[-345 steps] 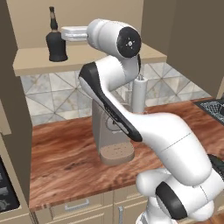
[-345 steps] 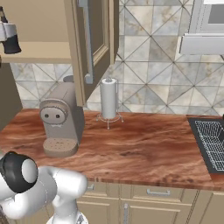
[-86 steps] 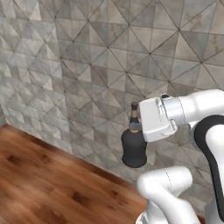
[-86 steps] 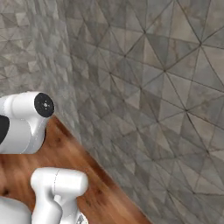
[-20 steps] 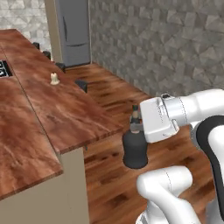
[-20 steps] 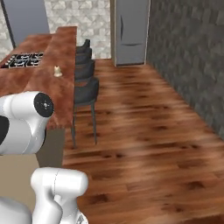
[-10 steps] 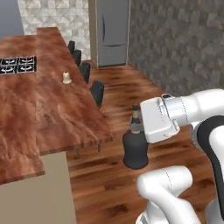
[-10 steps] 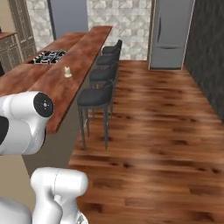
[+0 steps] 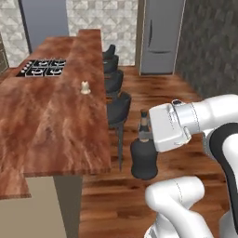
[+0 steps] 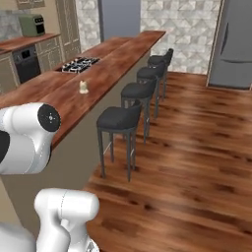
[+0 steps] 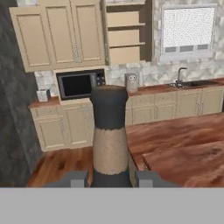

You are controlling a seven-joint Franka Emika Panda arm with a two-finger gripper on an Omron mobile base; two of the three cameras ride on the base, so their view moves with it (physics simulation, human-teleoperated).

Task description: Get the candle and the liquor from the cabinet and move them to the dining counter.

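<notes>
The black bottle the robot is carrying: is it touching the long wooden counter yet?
Apart. In the left base view the liquor hangs from the gripper out over the floor, with a clear strip of floorboards between it and the edge of the dining counter.

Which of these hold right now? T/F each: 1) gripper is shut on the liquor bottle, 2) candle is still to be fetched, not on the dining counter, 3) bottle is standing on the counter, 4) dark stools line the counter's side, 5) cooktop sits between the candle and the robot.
1) True: the gripper is shut on the neck of the liquor.
2) False: the candle already stands on the dining counter.
3) False: the bottle hangs in the air beside the counter, over the floor.
4) True: stools stand in a row along it.
5) False: the cooktop lies beyond the candle.
</notes>
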